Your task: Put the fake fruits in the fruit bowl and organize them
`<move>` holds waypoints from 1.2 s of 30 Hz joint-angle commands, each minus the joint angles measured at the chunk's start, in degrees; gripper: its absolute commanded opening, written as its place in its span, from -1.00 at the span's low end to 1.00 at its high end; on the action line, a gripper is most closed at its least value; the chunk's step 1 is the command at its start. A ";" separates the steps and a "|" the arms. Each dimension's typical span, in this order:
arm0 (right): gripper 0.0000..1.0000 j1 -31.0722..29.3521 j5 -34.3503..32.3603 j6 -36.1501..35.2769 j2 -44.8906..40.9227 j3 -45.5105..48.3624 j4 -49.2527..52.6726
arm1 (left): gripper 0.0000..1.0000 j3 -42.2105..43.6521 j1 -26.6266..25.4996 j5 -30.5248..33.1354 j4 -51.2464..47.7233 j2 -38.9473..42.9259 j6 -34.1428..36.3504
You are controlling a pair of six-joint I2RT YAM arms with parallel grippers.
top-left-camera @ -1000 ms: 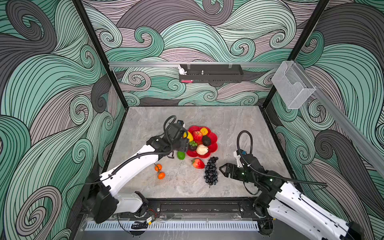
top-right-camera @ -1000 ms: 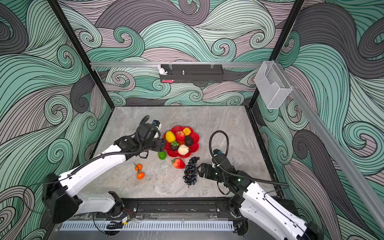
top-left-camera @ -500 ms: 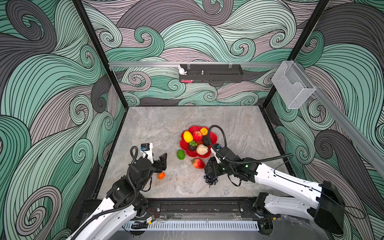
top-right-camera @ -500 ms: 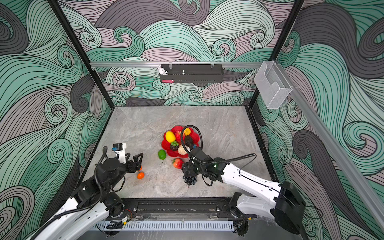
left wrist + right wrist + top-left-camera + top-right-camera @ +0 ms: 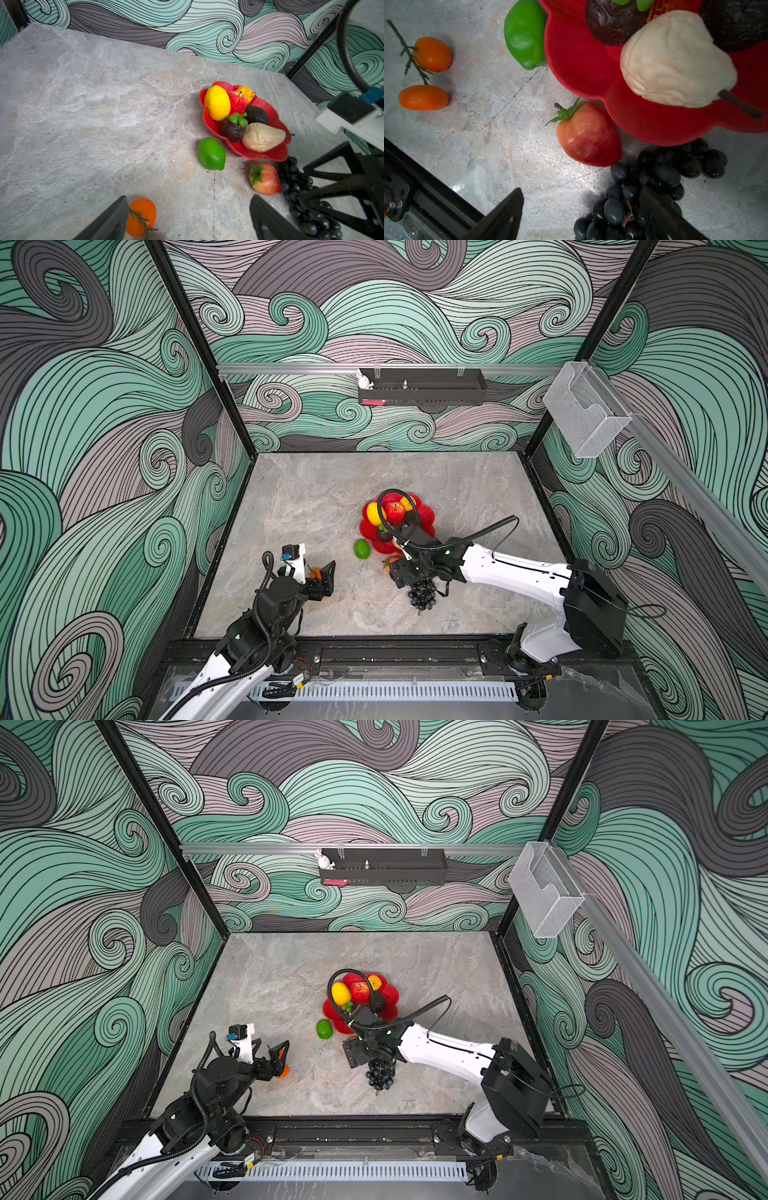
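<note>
Left hand open wide, low over bench at near left. Orange inside gap, just beside one finger. Second orange close beside it.

Right hand also open, gripping nothing: one finger over grape bunch, other over bare bench.

Strawberry on bench between grape bunch and fruit bowl. Lime on bench just left of fruit bowl.

Inside fruit bowl: lemon, apple, avocado, cream lumpy fruit.

fruit bowl: glossy red
lime: bright green
grapes: pretty much black
oranges: orange, dark green stem
strawberry: red fading peachy, green leaves
walls: teal, mauve, grey swirls
</note>
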State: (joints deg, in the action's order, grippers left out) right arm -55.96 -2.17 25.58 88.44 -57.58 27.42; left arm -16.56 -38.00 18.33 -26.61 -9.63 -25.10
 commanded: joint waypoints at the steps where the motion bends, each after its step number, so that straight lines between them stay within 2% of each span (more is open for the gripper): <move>1: 0.72 -0.74 -1.56 -0.90 2.31 -2.86 1.23 | 0.86 -0.02 0.29 -2.22 3.76 -0.91 1.91; 10: 0.73 -1.09 -4.22 0.27 7.82 -5.58 2.01 | 0.87 0.63 0.29 -2.19 4.45 0.12 1.65; 21: 0.74 -2.18 -4.93 -0.19 12.68 -7.95 1.39 | 0.87 0.64 0.29 -1.26 4.64 -0.31 1.67; 24: 0.70 -2.52 -4.43 -0.47 13.67 -8.71 1.90 | 0.87 0.65 0.29 -0.69 4.64 -0.30 1.72; 36: 0.55 -5.05 -4.94 -0.56 11.55 -8.60 3.00 | 0.87 0.83 0.29 -0.24 5.34 -1.01 1.93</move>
State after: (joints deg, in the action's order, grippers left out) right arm -60.90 -5.63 25.47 101.91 -65.34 28.69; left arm -15.92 -38.00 17.02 -22.59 -10.31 -23.75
